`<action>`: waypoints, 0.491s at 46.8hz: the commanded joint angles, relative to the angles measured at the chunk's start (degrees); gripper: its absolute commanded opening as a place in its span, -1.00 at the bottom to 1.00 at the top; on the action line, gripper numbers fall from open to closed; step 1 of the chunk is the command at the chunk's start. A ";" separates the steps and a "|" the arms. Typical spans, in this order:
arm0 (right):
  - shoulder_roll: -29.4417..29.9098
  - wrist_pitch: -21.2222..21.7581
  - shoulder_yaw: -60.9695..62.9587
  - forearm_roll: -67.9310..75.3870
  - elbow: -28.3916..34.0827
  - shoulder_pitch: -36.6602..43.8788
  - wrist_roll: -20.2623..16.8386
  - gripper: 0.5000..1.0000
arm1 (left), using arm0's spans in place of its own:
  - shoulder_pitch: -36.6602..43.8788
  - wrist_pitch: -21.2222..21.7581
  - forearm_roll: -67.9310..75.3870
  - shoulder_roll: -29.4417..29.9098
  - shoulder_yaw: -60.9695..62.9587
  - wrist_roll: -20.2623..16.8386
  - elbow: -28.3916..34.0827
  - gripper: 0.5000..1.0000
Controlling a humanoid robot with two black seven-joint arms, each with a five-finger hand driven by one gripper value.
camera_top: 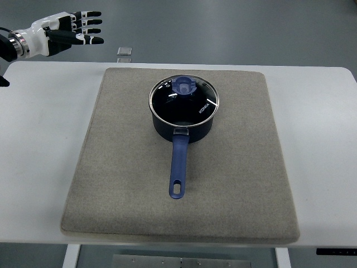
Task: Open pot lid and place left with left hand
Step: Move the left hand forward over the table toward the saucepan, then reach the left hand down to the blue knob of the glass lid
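white table (33, 167) with rough grey square mat (111, 195); round blue pot (183, 124), glass lid (183, 99) on, long handle (178, 164). left hand (70, 32) upper left, fingers spread, empty.

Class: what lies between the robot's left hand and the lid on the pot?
Top view: a small grey object beyond the table, then bare table and mat between left hand and lid.

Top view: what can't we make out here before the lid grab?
- Pot contents: top view, dark glass lid with glare hides them.
- Left hand: arm cut off by the left edge.
- Right hand: out of frame.
- Small grey object beyond the table: too small to identify.
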 commanded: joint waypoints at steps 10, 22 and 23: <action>0.00 -0.06 0.04 0.00 0.00 -0.09 0.00 0.66 | -2.99 0.01 16.66 4.76 -0.06 -3.53 -11.99 0.96; 0.00 -0.06 0.04 0.00 0.00 0.00 0.00 0.66 | -5.37 0.01 29.14 4.94 0.03 -3.97 -18.41 0.96; 0.00 0.03 -0.04 0.00 0.00 0.00 0.09 0.66 | -5.37 0.01 30.20 4.85 0.03 -3.97 -18.85 0.96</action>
